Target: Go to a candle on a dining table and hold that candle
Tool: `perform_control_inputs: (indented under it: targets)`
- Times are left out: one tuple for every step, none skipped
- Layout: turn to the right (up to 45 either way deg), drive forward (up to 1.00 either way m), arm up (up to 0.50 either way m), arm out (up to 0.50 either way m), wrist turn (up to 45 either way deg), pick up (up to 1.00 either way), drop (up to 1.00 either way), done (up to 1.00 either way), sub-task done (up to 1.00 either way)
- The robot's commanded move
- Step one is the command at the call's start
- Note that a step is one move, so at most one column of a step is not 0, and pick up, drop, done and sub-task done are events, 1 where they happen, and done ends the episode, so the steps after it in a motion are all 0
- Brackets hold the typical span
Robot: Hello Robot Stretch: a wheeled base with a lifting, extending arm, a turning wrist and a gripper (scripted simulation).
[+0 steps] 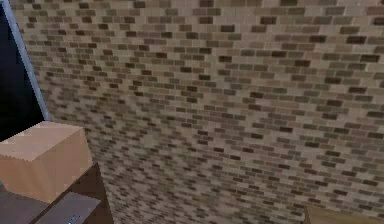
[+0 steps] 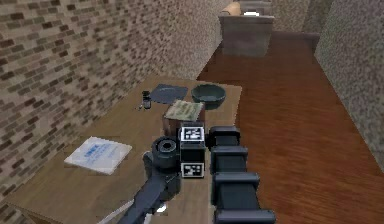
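A light wooden dining table is standing lengthwise beside the brick wall. A small dark upright thing, perhaps the candle, is sitting near its wall-side edge, toward the far end.

The small dark upright object near the far edge of the wooden worktop is too small to name as a candle. The patterned flat item near it is too small to identify. The jaws' far end cannot be made out, so whether they hold anything is unclear. In the forward view, the picture's left edge cuts off the plain tan box.
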Motion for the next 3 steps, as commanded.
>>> perform_control_inputs:
  targets:
    - [0.0,0.00,0.00,0.00,45.0,0.00,0.00,0.00,0.00]
    - [0.0,0.00,0.00,0.00,45.0,0.00,0.00,0.00,0.00]
    - [0.0,0.00,0.00,0.00,21.0,0.00,0.00,0.00,0.00]
